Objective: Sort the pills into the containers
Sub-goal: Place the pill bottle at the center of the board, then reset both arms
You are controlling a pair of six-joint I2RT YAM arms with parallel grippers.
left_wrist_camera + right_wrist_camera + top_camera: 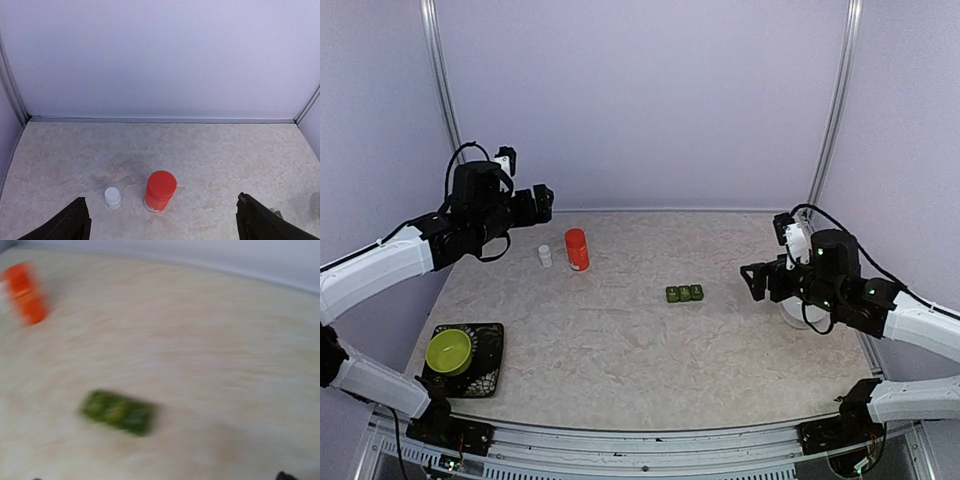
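The green pill box (684, 293) lies right of centre on the table (620, 350), its three cells in a row, too small and blurred to show what they hold. The left gripper (544, 203) hangs at the upper left, just up and left of a red bottle (577, 249) and a small white bottle (545, 256), its jaws spread wide with nothing between them. The right gripper (755, 281) hovers to the right of the pill box, apart from it, jaws also wide and empty.
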